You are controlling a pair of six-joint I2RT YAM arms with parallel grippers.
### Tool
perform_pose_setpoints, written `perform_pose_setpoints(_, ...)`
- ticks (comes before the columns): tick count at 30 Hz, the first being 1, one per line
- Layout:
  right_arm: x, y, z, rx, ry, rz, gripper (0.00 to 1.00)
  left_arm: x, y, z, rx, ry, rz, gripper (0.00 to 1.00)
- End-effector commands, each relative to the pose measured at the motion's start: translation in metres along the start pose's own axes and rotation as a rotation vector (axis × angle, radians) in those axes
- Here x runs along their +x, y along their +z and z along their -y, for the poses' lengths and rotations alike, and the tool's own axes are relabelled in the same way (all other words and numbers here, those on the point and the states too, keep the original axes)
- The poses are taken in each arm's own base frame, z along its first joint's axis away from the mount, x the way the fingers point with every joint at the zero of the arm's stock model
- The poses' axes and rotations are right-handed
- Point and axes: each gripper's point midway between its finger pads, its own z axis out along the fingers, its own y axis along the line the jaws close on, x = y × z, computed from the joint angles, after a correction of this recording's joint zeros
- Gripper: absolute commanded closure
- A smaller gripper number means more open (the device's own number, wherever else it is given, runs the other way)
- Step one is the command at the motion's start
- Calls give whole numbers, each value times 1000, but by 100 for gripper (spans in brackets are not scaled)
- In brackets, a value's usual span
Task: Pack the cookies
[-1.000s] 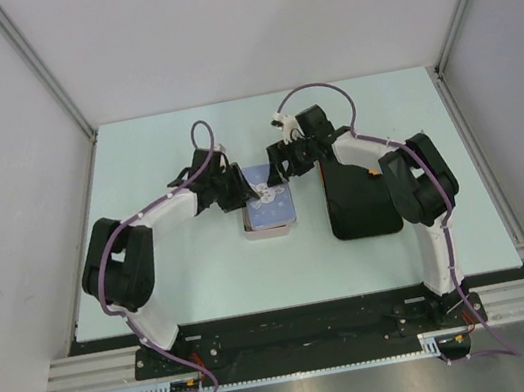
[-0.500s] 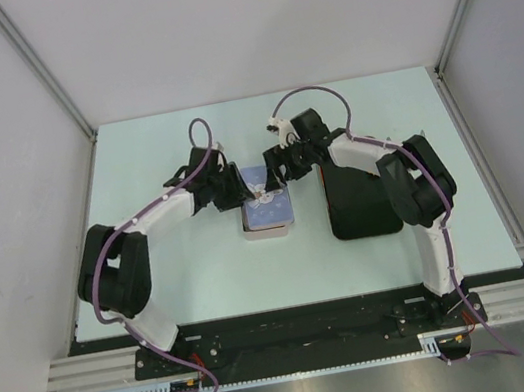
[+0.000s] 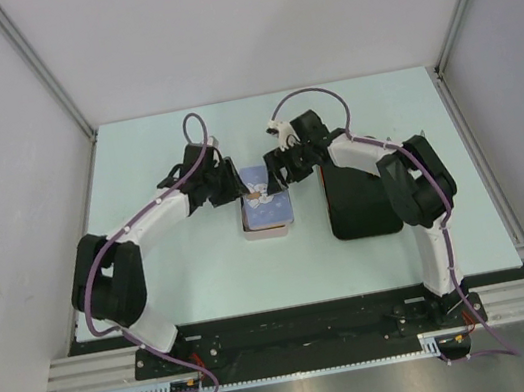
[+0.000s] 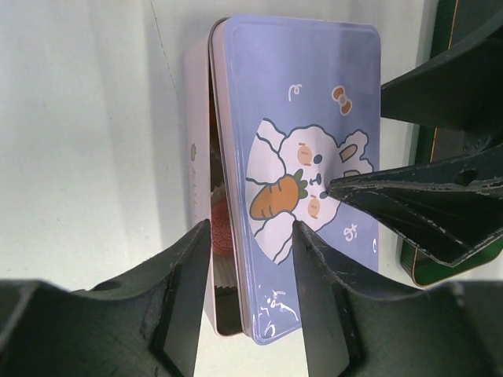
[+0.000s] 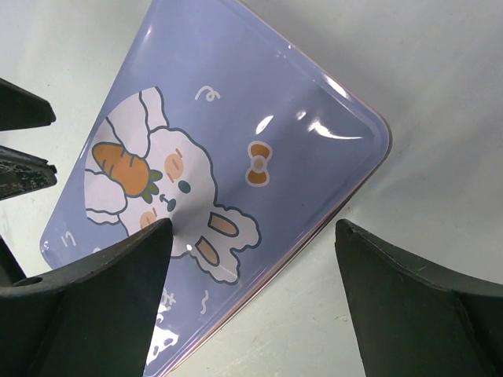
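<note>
A pink tin (image 4: 198, 133) lies on the table with its blue rabbit-and-carrot lid (image 4: 314, 94) resting on it, shifted a little to the right. The cookies are hidden inside; through the gap I see only a reddish ridged shape (image 4: 222, 228) that I cannot identify. My left gripper (image 4: 251, 232) is open, its fingers straddling the tin's left wall and the lid's edge. The right gripper (image 5: 253, 232) is open wide, with one fingertip (image 4: 334, 187) resting on the lid (image 5: 236, 102) and the other over bare table. From above, both grippers (image 3: 233, 191) (image 3: 278, 181) meet at the tin's (image 3: 270, 217) middle.
A flat black tray (image 3: 359, 201) lies just right of the tin, under the right forearm; its dark edge (image 4: 424, 259) shows in the left wrist view. White walls enclose the pale table (image 3: 186, 280) on three sides.
The left arm's elbow has swung out to the left and its gripper has edged toward the back. The right gripper has shifted slightly toward the front over the lid. The tin stays put.
</note>
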Motion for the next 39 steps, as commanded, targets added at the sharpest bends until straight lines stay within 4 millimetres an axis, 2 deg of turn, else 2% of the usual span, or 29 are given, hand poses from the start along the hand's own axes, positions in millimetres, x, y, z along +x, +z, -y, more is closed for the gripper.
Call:
perform_pose_setpoints(1, -33, -21, -22, -9, -70, 75, 12, -11, -7, 4, 13, 33, 52, 49)
perform_pose_setpoints(16, -26, -21, -39, -20, -84, 50, 12, 4, 16, -16, -15, 37, -9, 49)
perform_pose_setpoints(22, -19, -19, -38, -7, -86, 24, 13, 13, 19, -20, -10, 51, -42, 50)
perform_pose_setpoints(39, -5, -14, -31, 13, -82, -13, 13, 32, 5, -6, 94, 31, -47, 50)
